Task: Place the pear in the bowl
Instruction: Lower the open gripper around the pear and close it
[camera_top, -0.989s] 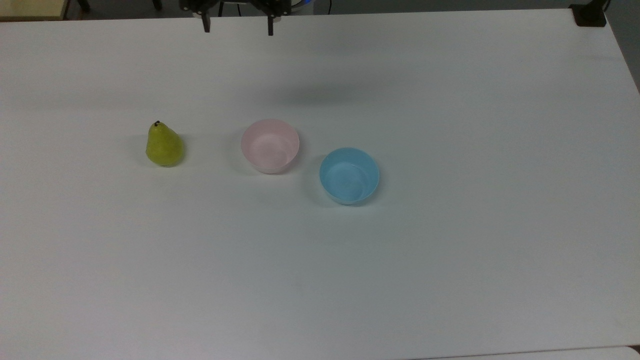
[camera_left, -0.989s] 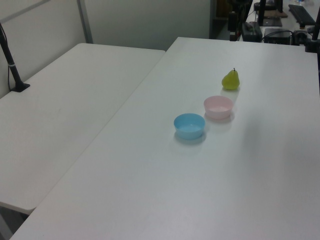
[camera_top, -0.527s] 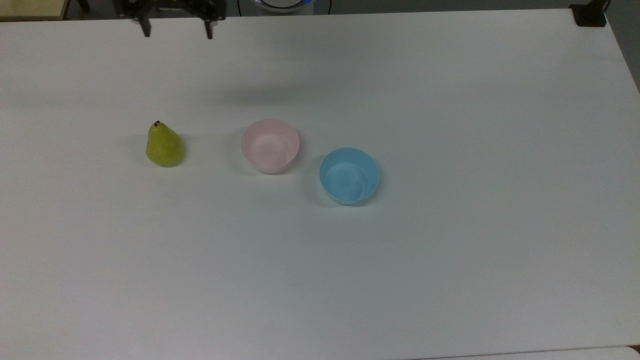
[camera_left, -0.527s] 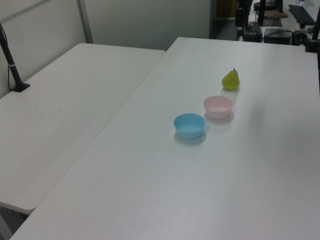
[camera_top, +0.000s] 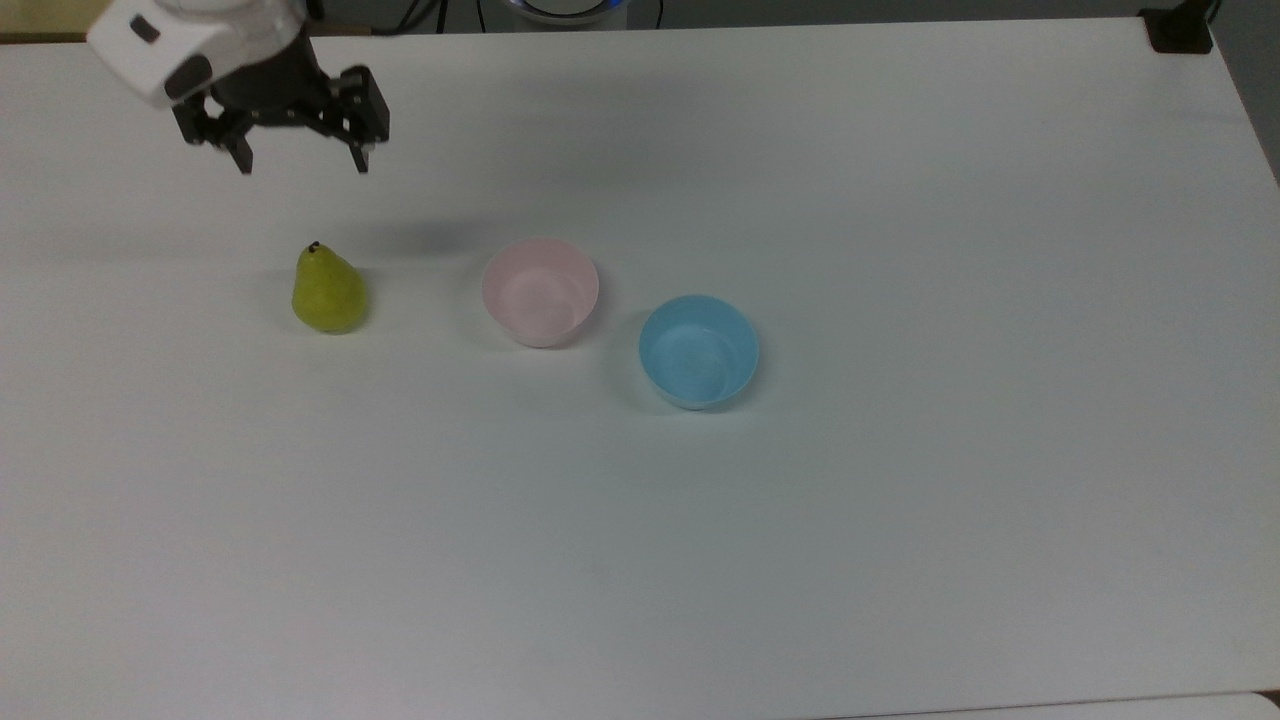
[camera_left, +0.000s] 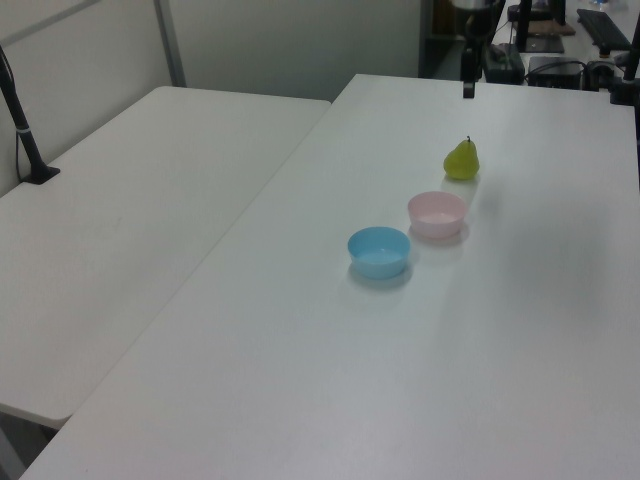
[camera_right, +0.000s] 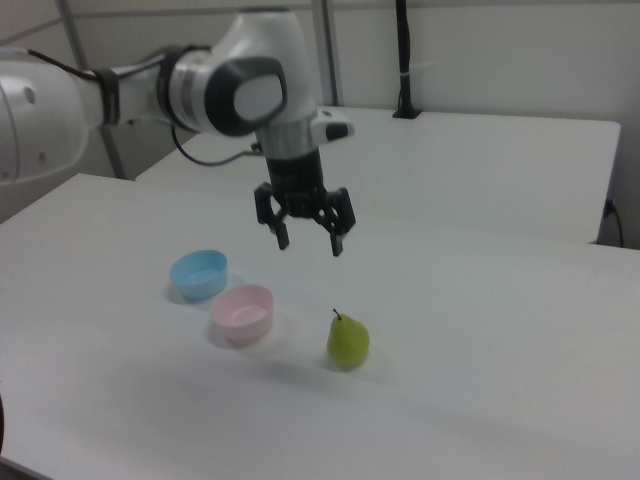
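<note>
1. Two bowls sit empty mid-frame in the top view: the light blue bowl (camera_top: 699, 351) nearest the camera, the pale pink bowl (camera_top: 540, 291) just up and to its left, close beside it but apart.
2. Left of the pink bowl, the pear (camera_top: 328, 291) stands upright on the white table (camera_top: 900, 520), stem up, so its long axis is vertical.
3. Farthest, in the upper left, the gripper (camera_top: 301, 161) hangs above the table with its fingers spread wide and nothing held; the pear lies below it, slightly right in frame.
</note>
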